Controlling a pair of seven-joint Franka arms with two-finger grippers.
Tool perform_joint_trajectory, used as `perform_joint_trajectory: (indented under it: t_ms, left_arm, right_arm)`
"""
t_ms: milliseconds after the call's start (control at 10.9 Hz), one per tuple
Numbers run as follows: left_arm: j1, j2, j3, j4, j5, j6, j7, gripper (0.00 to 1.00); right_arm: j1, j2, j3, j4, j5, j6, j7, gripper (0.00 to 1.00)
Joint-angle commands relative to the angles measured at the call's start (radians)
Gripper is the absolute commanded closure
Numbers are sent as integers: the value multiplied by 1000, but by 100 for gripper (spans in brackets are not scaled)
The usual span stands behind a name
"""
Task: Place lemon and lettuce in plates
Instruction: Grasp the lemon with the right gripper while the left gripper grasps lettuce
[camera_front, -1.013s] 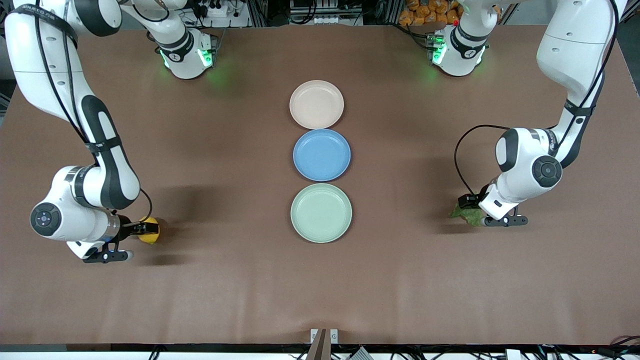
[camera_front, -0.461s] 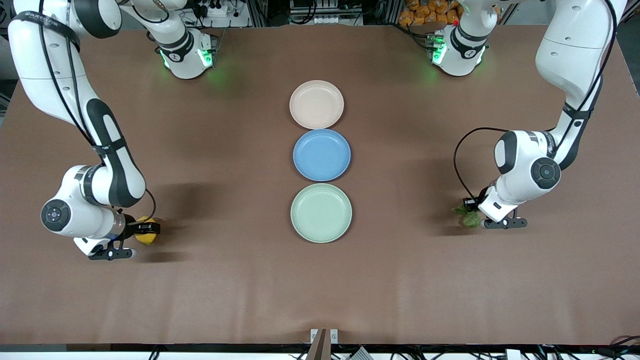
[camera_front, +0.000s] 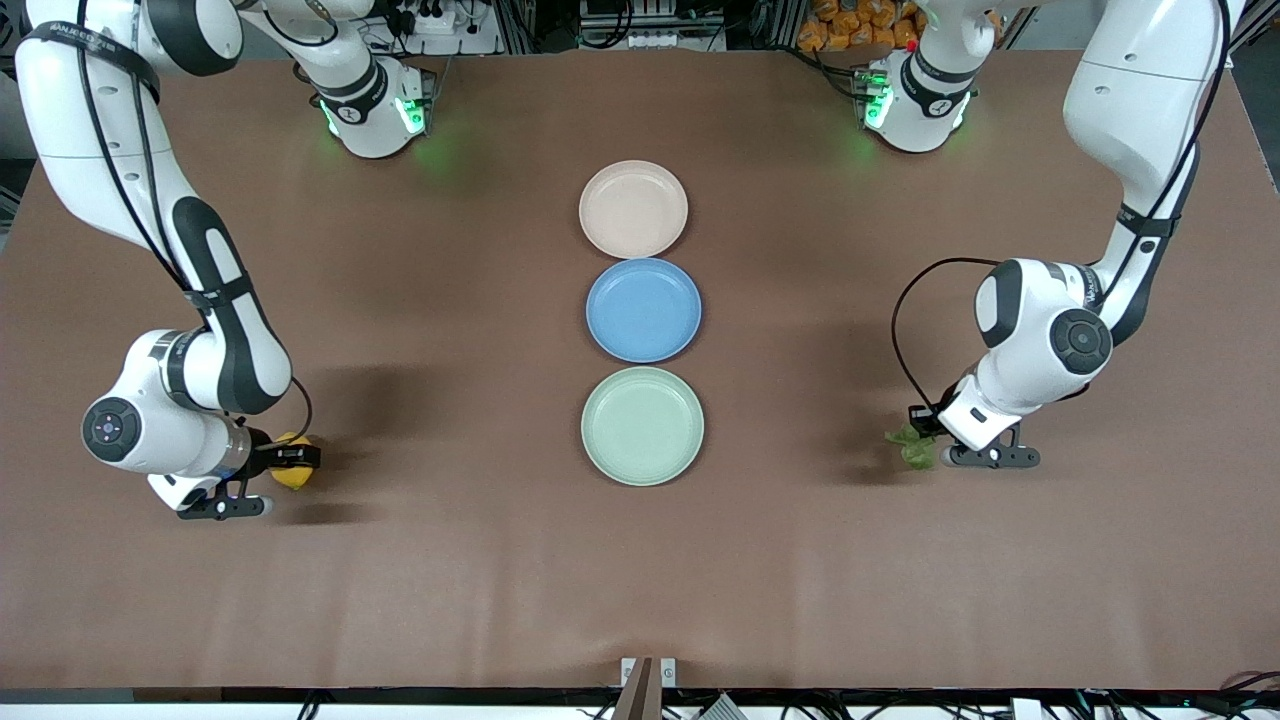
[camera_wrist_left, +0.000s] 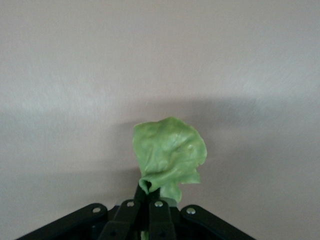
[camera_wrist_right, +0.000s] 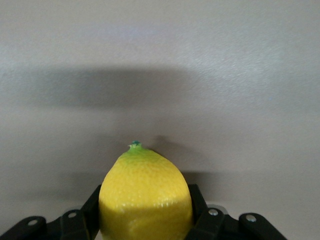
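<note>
My right gripper (camera_front: 291, 462) is shut on the yellow lemon (camera_front: 290, 474) and holds it just above the table at the right arm's end; in the right wrist view the lemon (camera_wrist_right: 145, 196) fills the space between the fingers. My left gripper (camera_front: 926, 428) is shut on the green lettuce (camera_front: 910, 445), lifted over the table at the left arm's end; the leaf (camera_wrist_left: 169, 156) hangs from the closed fingertips. The beige-pink plate (camera_front: 633, 208) and the mint green plate (camera_front: 642, 425) lie empty in the middle of the table.
A blue plate (camera_front: 643, 309) sits between the two pale plates, all three in a line down the table's middle. The brown table (camera_front: 460, 560) is bare between each gripper and the plates.
My left gripper has lifted the lettuce and moved it a little toward the plates. My right gripper came down to the lemon, then held still.
</note>
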Motion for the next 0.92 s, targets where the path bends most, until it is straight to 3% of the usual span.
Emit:
perform_joint_trajectory:
  t_ms: [0, 553, 829]
  left_arm:
    - [-4, -51, -44, 53, -17, -58, 0, 100]
    - [-15, -59, -190, 156, -9, -76, -32, 100]
    - [-105, -32, -193, 202, -24, -24, -133, 100]
  right_arm:
    - [1, -84, 39, -87, 11, -28, 39, 100]
    - [55, -278, 90, -322, 9, -18, 209, 100]
    - [78, -366, 92, -527, 11, 124, 234, 100]
